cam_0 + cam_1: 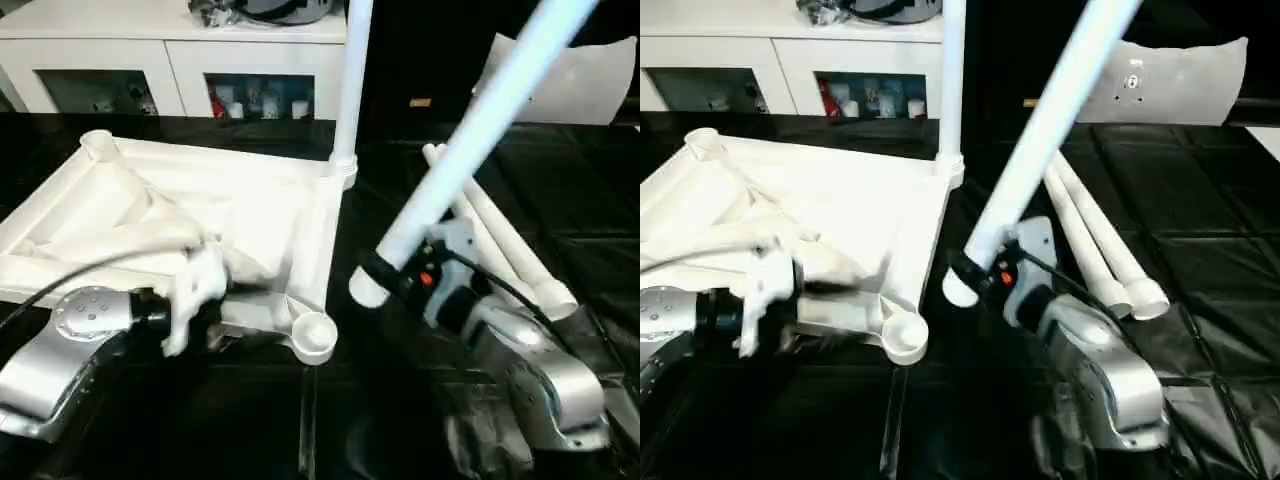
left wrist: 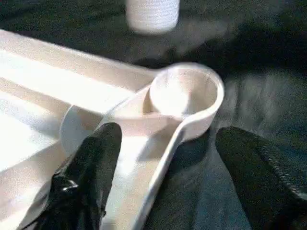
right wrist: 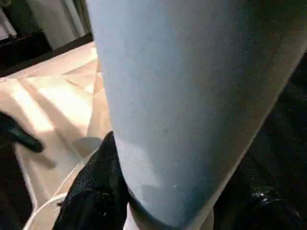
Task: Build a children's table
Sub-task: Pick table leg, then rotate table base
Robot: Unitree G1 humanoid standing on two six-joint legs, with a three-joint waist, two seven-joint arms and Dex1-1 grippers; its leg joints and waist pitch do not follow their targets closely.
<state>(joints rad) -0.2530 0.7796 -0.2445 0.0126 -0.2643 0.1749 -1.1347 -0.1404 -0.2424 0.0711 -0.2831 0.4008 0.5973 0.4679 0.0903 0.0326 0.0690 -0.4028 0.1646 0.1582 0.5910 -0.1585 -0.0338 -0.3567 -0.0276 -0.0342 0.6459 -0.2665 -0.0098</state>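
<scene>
The children's table top [image 1: 160, 215] lies upside down on the black cover, ribs up. One white leg [image 1: 350, 90] stands upright in its far right corner socket. My right gripper [image 1: 398, 277] is shut on a second leg [image 1: 480, 130] near its lower end. That leg is tilted, and its end hangs above the cover beside the table top's right edge. Two more legs [image 1: 505, 245] lie on the cover to the right. My left gripper [image 2: 168, 139] is open astride the rim just left of the near right corner socket [image 2: 184, 93], one finger [image 2: 91, 163] inside the rim and one outside.
A white cabinet [image 1: 170, 55] with glass-fronted compartments stands along the back. A flat white rounded panel [image 1: 1180, 75] leans at the back right. Black cover [image 1: 1210, 210] spreads across the work table around the parts.
</scene>
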